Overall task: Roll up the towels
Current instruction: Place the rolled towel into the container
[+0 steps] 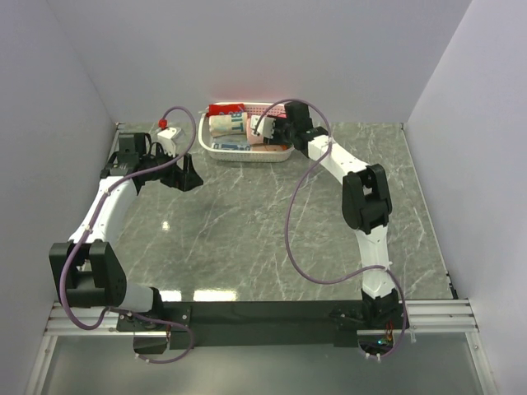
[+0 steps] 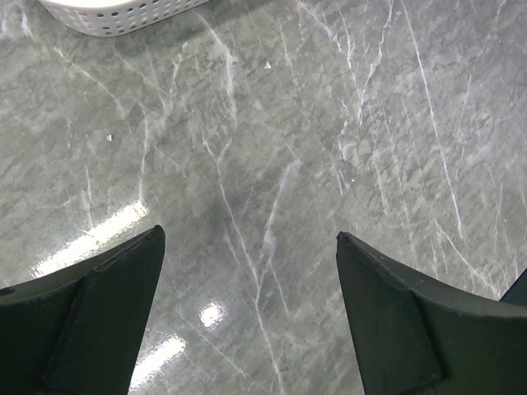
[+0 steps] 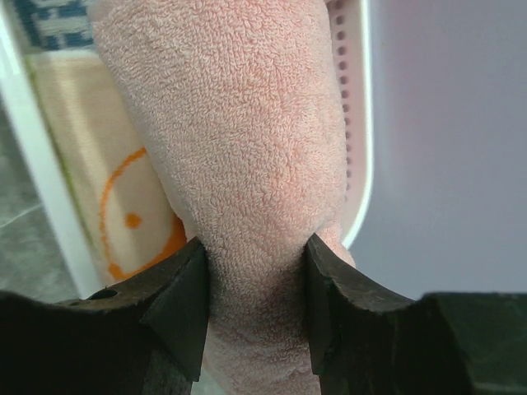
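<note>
The right claw point(image 3: 255, 271) pinches a fold of the soft salmon-pink terry-cloth towel point(image 3: 239, 140), which lies inside the white perforated plastic basket point(image 1: 244, 155). The left claw point(image 2: 247, 263) gapes empty over the grey marbled tabletop point(image 2: 329, 123). Lifting away after release risks dragging the light basket (or neighbouring cloths point(image 3: 90, 164)) along if the towel snags.

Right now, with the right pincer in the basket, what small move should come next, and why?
Probably lower the right pincer a little and open it: its jaws are closed on the pink towel, which lies inside the white basket. Releasing it should leave the towel in the basket beside the others, while the left pincer hovers open over the marble table.
</note>
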Robot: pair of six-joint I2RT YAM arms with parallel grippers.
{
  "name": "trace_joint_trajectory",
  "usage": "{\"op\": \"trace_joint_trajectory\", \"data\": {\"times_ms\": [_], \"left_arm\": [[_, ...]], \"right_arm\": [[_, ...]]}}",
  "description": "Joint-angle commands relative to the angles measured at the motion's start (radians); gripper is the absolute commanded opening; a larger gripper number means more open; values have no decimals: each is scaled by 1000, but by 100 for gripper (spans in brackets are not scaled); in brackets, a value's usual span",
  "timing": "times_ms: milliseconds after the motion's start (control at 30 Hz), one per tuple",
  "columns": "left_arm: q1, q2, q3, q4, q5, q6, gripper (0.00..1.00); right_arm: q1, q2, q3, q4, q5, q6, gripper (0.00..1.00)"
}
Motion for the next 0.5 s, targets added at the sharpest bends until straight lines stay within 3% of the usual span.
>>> {"op": "trace_joint_trajectory", "data": {"times_ms": [0,233,467], "left_arm": [[1,-8,31,-4,23,19,91],[1,1,34,-7,29,17,91],[1,5,36,-18,28,23,91]], "right_arm": [[5,-2,30,-93,-31,12,0],[6,4,7,-136,-41,1,0],[8,73,106,-196,-50,27,0]]}}
